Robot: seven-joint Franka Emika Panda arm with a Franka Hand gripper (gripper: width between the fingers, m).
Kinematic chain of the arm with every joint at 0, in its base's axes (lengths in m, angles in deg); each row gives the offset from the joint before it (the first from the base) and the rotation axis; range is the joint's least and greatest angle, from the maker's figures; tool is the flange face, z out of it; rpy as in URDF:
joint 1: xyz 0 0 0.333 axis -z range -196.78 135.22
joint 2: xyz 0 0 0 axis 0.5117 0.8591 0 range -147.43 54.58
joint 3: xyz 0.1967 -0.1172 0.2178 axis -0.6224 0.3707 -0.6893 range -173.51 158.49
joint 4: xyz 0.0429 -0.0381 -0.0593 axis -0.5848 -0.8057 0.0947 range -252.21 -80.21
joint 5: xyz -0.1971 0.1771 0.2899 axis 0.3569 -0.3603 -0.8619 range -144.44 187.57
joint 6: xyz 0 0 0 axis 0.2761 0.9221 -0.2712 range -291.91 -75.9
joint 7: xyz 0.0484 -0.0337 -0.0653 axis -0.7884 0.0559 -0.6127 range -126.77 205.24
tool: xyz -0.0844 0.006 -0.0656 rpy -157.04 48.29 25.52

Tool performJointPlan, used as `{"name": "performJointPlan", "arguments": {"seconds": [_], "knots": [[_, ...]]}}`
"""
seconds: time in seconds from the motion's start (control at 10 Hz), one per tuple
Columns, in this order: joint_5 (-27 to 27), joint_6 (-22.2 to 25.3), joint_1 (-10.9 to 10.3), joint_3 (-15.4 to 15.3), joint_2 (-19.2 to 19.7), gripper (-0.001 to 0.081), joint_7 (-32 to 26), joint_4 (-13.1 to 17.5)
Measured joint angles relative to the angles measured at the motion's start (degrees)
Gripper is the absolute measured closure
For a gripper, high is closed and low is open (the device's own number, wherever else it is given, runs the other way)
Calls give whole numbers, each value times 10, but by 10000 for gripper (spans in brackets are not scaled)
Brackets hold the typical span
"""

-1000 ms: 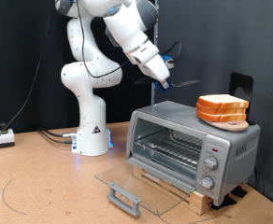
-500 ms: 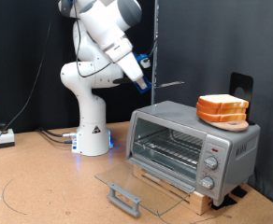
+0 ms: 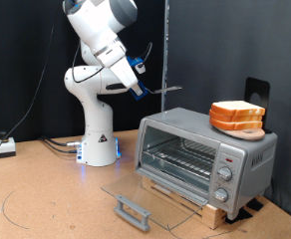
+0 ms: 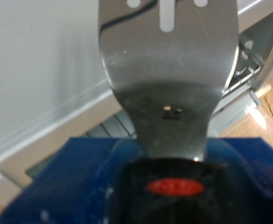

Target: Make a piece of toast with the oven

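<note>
The silver-grey oven (image 3: 207, 149) stands at the exterior view's right with its glass door (image 3: 150, 194) folded down flat and the wire rack showing inside. A thick stack of bread slices (image 3: 237, 117) lies on its roof. No single piece of toast shows. My gripper (image 3: 136, 82) is high in the air to the left of the oven, shut on the black handle of a metal spatula (image 3: 170, 88) whose blade points towards the oven. In the wrist view the slotted spatula blade (image 4: 169, 56) fills the middle, with part of the oven (image 4: 258, 56) behind it.
The door's grey bar handle (image 3: 133, 211) juts out low in front. The arm's white base (image 3: 98, 144) stands left of the oven. A cable (image 3: 26, 214) loops on the table at the left, beside a small box (image 3: 4, 147). A black bracket (image 3: 255, 92) stands behind the oven.
The arm has swung to the exterior view's left, away from the space above the oven, carrying the spatula with it. The oven and bread stack have not moved.
</note>
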State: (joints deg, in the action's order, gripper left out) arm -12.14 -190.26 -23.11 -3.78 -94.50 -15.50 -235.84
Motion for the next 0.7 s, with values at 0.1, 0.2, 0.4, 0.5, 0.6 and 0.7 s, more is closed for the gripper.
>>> {"name": "performJointPlan", "arguments": {"seconds": [0.1, 0.2, 0.4, 0.5, 0.6, 0.7], "knots": [[15, -19, 1, -20, 10, 412, 12, 0], [30, -37, 4, -40, 27, 412, 33, 3], [52, -51, 17, -64, 79, 412, 68, 27], [49, -51, 16, -63, 77, 412, 62, 25], [47, -51, 14, -61, 76, 412, 42, 23], [43, -63, 11, -60, 75, 412, 21, 21]]}}
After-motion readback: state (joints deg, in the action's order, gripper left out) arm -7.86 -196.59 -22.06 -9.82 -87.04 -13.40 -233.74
